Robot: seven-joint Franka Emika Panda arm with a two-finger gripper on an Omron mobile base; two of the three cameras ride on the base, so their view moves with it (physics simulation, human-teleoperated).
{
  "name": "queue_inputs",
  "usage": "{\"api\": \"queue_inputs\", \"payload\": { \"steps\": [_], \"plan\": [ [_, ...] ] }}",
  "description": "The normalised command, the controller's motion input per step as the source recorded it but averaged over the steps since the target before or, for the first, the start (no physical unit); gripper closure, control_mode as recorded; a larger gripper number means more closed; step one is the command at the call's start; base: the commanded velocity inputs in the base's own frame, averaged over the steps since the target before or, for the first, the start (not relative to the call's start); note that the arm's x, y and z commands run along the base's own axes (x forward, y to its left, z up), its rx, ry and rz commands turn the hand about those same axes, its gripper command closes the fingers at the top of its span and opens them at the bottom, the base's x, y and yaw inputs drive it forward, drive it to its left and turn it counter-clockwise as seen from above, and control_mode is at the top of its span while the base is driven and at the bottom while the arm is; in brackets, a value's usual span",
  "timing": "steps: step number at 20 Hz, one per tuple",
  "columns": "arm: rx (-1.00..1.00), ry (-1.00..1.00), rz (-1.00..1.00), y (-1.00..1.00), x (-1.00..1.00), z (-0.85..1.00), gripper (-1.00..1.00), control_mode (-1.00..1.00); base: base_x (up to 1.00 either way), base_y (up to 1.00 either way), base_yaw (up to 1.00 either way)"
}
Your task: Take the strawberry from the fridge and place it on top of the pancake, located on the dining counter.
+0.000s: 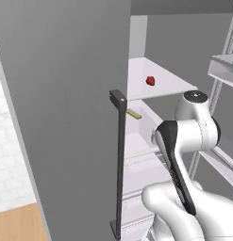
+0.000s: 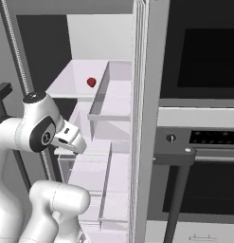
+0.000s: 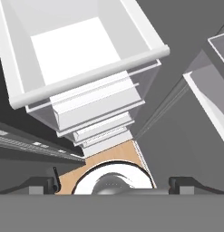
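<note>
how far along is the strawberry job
Done: the fridge stands open, its white shelves showing. In hand: nothing is held; the gripper is open and looks down past the clear drawers, while the strawberry sits untouched on an upper shelf above the arm. Left: reaching up, grasping the berry, carrying it to the pancake on the dining counter.

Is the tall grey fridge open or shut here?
Open: the tall grey fridge has its door swung aside, exposing a white shelf with the tiny deep-red strawberry.
</note>
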Motion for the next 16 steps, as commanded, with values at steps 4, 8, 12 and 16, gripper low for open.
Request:
{"api": "queue_inputs", "payload": {
  "steps": [4, 8, 12, 16],
  "plan": [
    [0.0, 0.0, 0.0, 0.0, 0.0, 0.0, -1.0, 1.0, 0.57, -0.27, 0.05],
    [0.0, 0.0, 0.0, 0.0, 0.0, 0.0, -1.0, 1.0, 0.14, -0.48, 0.02],
    [0.0, 0.0, 0.0, 0.0, 0.0, 0.0, -1.0, 1.0, 0.0, -0.16, -0.02],
    [0.0, 0.0, 0.0, 0.0, 0.0, 0.0, -1.0, 1.0, 0.03, 0.0, -0.01]
  ]
}}
